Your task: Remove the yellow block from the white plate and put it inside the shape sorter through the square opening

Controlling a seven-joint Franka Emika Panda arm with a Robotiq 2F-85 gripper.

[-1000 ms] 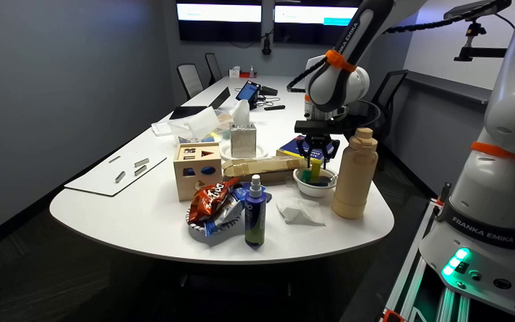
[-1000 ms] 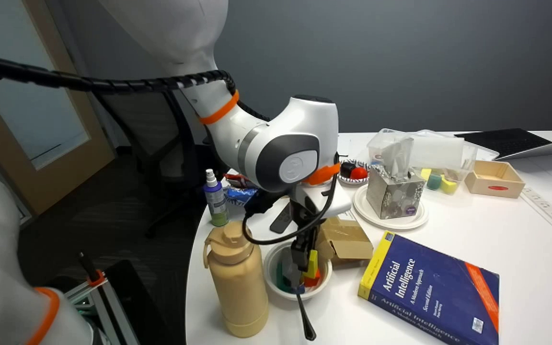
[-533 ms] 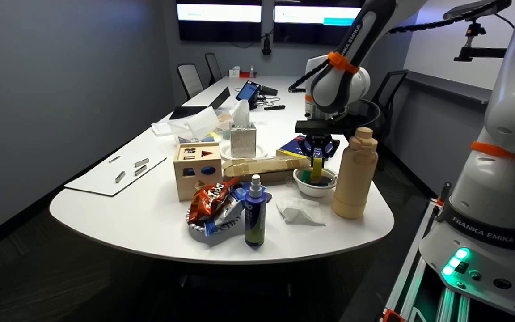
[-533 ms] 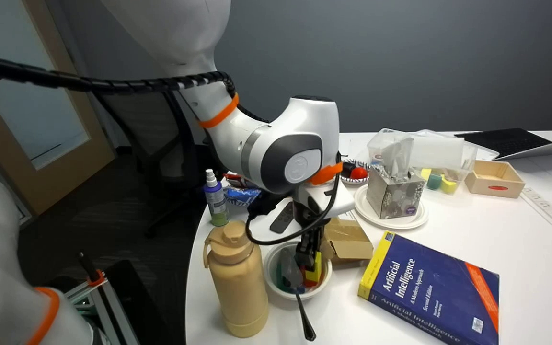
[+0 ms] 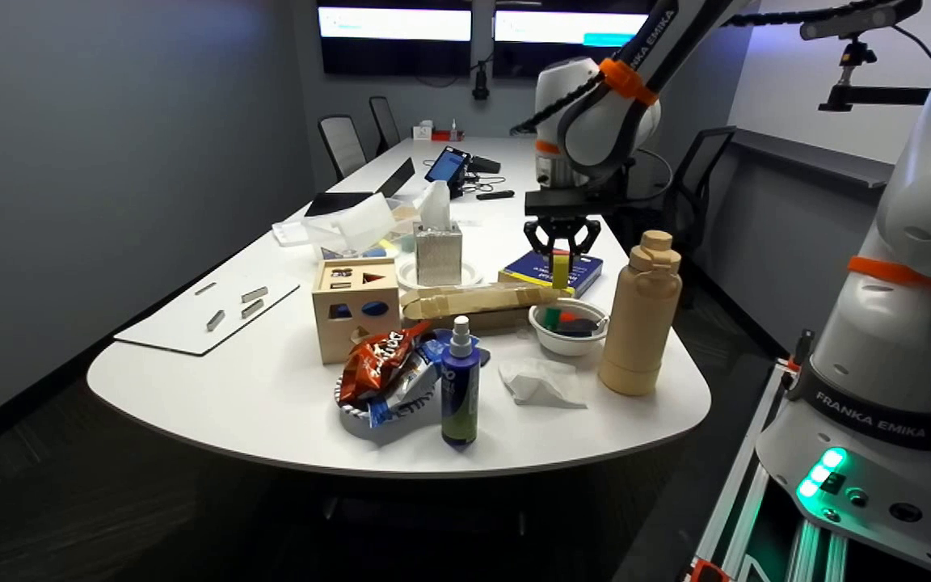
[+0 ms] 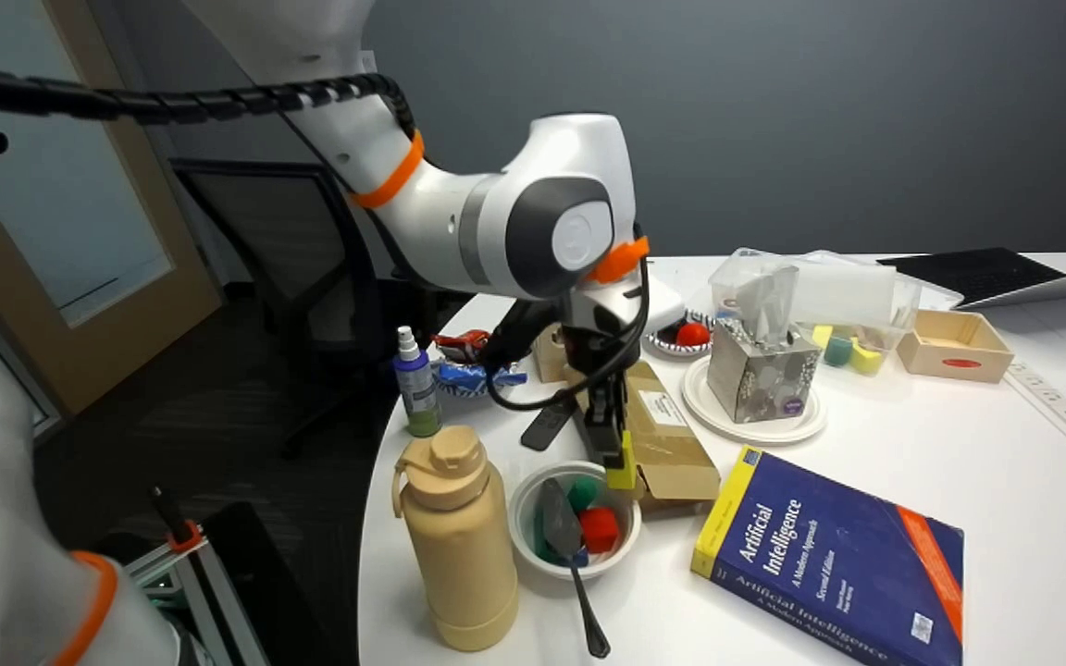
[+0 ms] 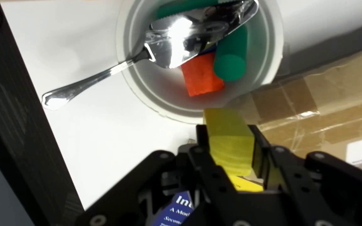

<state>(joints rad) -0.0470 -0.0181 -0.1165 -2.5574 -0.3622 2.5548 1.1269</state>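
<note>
Raised since the earlier frames: gripper (image 5: 561,260) and block (image 7: 229,142), together. Half a second ago the block's lower end was down in the bowl (image 5: 566,346); it now hangs clear, above rim level. Position of the bowl appears unchanged.

Tool state: fingers (image 7: 202,135) drawn in to the block's width, one on either side, with the block held between them. It hangs upright, its lower end projecting below the tips.

Bowl contents, per wrist view: a red piece (image 7: 201,75), a green cylinder (image 7: 231,59) and a metal utensil (image 7: 174,47) with its handle extending past the rim. Just beside the bowl lies a carton (image 7: 338,119); a bottle (image 5: 643,323) stands near its other side, and a book (image 6: 838,555) lies near.

On the table (image 5: 231,396), the sorter (image 5: 356,323) stands well apart from the block, the carton lying between sorter and bowl.
</note>
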